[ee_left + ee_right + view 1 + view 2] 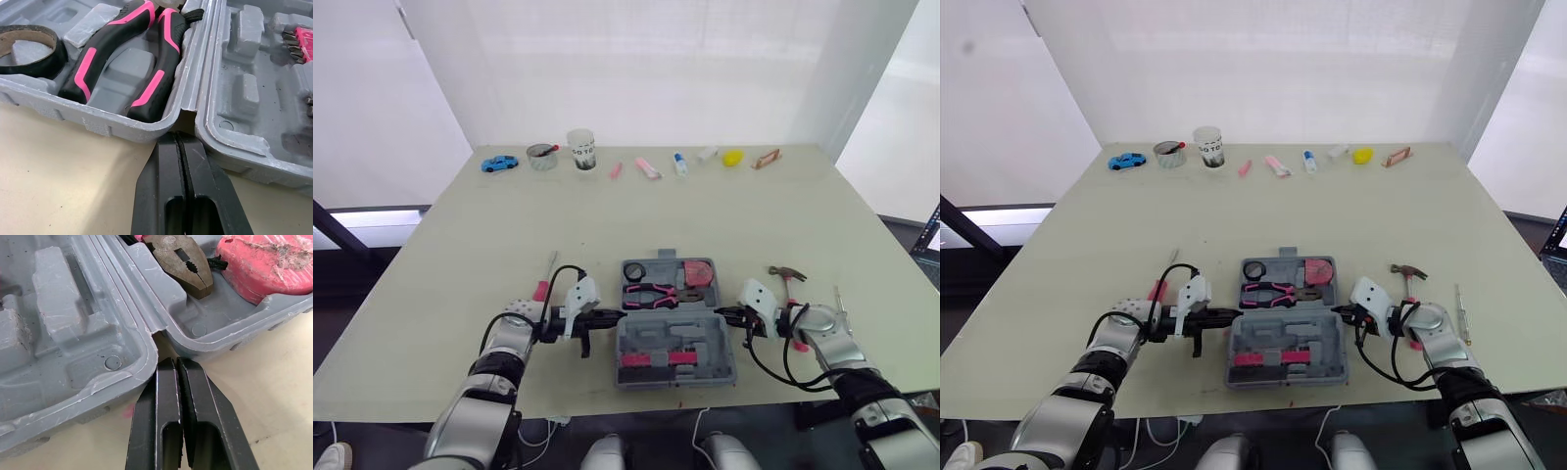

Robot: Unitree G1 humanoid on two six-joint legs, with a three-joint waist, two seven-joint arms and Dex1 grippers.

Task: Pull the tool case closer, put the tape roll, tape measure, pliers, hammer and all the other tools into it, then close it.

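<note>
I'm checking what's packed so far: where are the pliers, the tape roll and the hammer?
pliers (168,49), left wrist view, on one black handle.
tape roll (55,59), left wrist view, on its black outer band.
hammer (788,271), left eye view, on its metal head.

The left fingers (161,191) and right fingers (208,426) are plain black. Between them lies the tool case (675,338), grey all over, with pink bit strips (633,359) in one half. Just past the left fingers, the pliers (122,54) have black handles striped with pink and a dull brown head. The tape roll (29,51) is black outside and cardboard-brown inside. Ahead of the right fingers, the tape measure (269,262) is pinkish red. Out to their right, the hammer (787,272) has a dark head and pink grip. The worktop (509,225) is pale cream-green.
</note>
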